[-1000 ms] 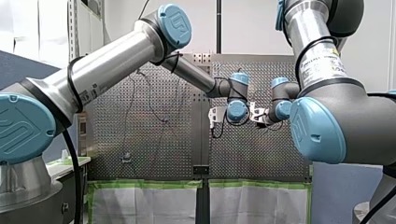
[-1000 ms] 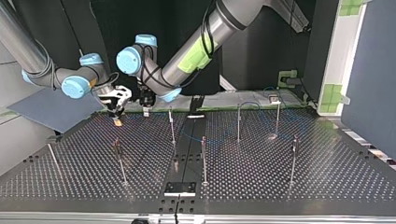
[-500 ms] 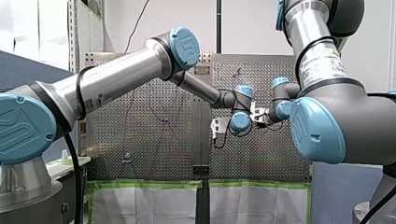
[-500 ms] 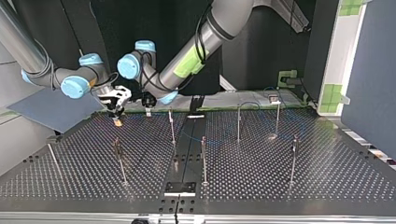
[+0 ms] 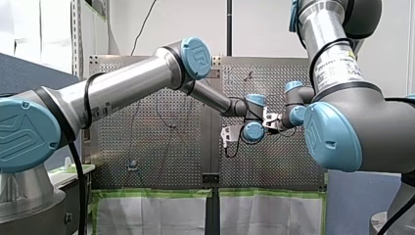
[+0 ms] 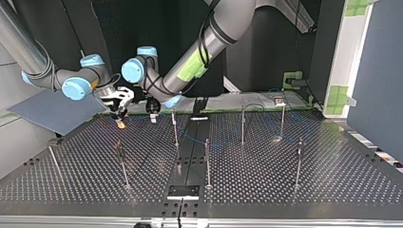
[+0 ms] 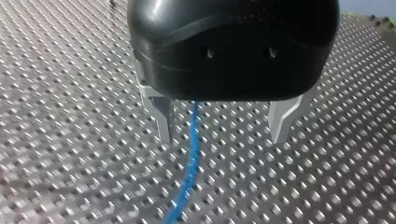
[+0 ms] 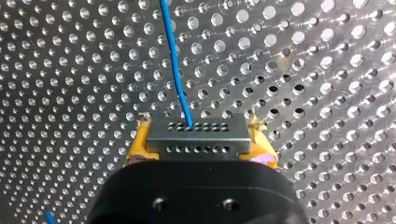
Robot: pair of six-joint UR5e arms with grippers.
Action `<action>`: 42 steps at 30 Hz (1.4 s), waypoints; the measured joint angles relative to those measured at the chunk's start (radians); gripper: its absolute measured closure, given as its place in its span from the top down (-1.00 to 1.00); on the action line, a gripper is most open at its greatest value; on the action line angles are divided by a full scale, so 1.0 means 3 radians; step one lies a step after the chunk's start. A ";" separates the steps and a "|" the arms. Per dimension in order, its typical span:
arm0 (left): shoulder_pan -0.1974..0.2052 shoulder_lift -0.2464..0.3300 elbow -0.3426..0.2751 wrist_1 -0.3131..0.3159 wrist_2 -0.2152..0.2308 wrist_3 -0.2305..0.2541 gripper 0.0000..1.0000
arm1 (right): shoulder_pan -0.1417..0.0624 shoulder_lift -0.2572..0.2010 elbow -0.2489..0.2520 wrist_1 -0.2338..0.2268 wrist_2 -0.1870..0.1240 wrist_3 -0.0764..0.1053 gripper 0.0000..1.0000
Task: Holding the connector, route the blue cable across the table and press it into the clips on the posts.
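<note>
Working across the top view from its left, my right gripper comes first. The right wrist view shows its yellow pads clamped on both ends of the grey connector, held low over the perforated table. The blue cable leaves the middle of the connector's upper face and runs straight ahead, away from that gripper. Just to the right of the connector in the top view is my left gripper, the free gripper and the nearer of the two to the loose run of cable. In the left wrist view its metal fingers stand wide apart and hold nothing. The cable passes through the gap between them, lying on or just above the table. It sits closer to one finger than to the other, and its long axis crosses the line along which the fingers would close. Judged from this, closing the fingers should catch the cable without any turn of the wrist, though a slight sideways correction would centre it. Further to the right of the connector stand most of the posts, the nearest a little beyond my left gripper and the others well apart across the table. Their clips are too small to inspect, and most of the routing appears to be outstanding.
</note>
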 joint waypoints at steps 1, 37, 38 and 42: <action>0.0008 -0.0013 0.0010 0.0004 -0.0004 -0.0004 1.00 | 0.0000 0.0000 0.0000 0.0001 -0.0003 0.0000 -1.00; -0.0007 0.0007 0.0105 -0.0088 -0.0215 -0.0116 -0.97 | 0.0028 -0.0041 -0.0005 0.0015 -0.0008 0.0010 -1.00; -0.0017 0.0034 0.0100 -0.0104 -0.0223 -0.0137 -0.97 | 0.0029 -0.0042 -0.0005 0.0016 -0.0008 0.0010 -1.00; -0.0029 0.0147 0.0023 -0.0126 -0.0237 -0.0206 -0.97 | 0.0039 -0.0063 -0.0004 0.0039 -0.0023 0.0010 -1.00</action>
